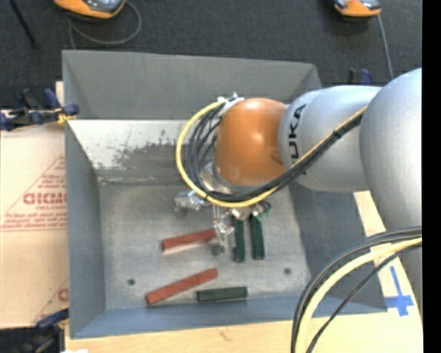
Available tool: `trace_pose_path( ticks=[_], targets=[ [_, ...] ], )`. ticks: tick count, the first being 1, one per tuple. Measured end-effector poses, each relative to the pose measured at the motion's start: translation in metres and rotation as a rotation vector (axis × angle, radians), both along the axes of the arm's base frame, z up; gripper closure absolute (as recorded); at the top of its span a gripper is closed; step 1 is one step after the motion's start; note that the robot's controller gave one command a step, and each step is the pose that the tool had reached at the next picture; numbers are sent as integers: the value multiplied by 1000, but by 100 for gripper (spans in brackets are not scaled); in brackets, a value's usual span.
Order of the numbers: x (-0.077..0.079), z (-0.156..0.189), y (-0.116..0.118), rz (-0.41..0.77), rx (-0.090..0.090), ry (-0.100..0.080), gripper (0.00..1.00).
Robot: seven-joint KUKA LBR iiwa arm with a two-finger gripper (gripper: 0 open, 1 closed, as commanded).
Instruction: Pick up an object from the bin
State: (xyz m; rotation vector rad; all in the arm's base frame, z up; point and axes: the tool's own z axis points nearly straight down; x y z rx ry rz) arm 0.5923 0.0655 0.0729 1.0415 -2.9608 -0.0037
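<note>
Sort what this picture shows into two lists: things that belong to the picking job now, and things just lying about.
Job in hand (a judgement from nearness):
end effector
grey bin
upper red-brown bar, its end at the end effector
inner dark green bar and outer dark green bar, side by side next to it

Lying about:
lower red-brown bar
single dark green bar near the front wall

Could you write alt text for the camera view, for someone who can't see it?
A robot arm with an orange wrist cover reaches from the right into a grey metal bin, its gripper down by the right end of a red-brown bar, beside two dark green bars. Nearer the front wall lie another red-brown bar and a third dark green bar.
</note>
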Motion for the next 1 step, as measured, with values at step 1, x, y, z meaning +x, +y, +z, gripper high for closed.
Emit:
trace_pose_path(
  ticks=[1],
  targets=[
    [2,4,0,-4,2,-7,100]
  ],
)
